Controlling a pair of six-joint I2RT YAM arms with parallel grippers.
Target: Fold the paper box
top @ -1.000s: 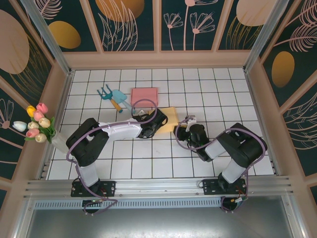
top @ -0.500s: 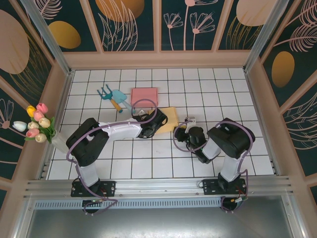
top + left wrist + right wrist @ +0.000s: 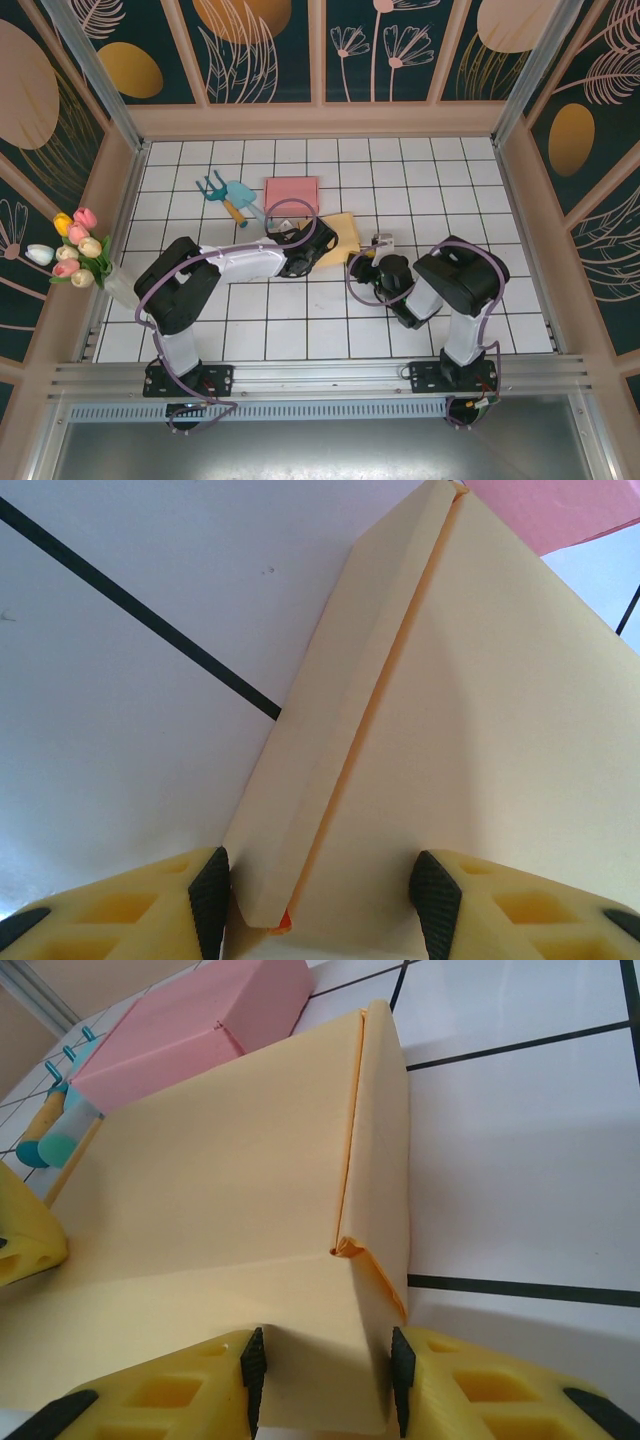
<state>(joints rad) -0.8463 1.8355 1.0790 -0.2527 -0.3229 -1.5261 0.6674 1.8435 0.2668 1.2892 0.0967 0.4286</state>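
- While the yellow paper box (image 3: 340,236) lies near the middle of the top view, just below and right of the pink box (image 3: 291,192), both arms reach in on it from opposite sides. An uneven pull could slide it over the tiled table (image 3: 450,170) instead of folding it.
- At the bottom of its wrist view, the left gripper (image 3: 322,900) stands half-wide astride the raised side flap. One pad is right at the flap's outer face and the other is apart from it, over the flat panel. Closing from here might crush the flap flat rather than stand it up.
- The right gripper (image 3: 326,1370) has its pads (image 3: 254,1365) close on both sides of the box's near corner, low in its frame. I cannot tell whether they pinch it or merely flank it. A loose hold would let the corner slip out mid-fold.
- That corner shows a small crumple with orange paper peeking out, so more force there could crease or tear it.
- The pink box sits just beside the far edge, so a shove toward the top of the frame would bump it.
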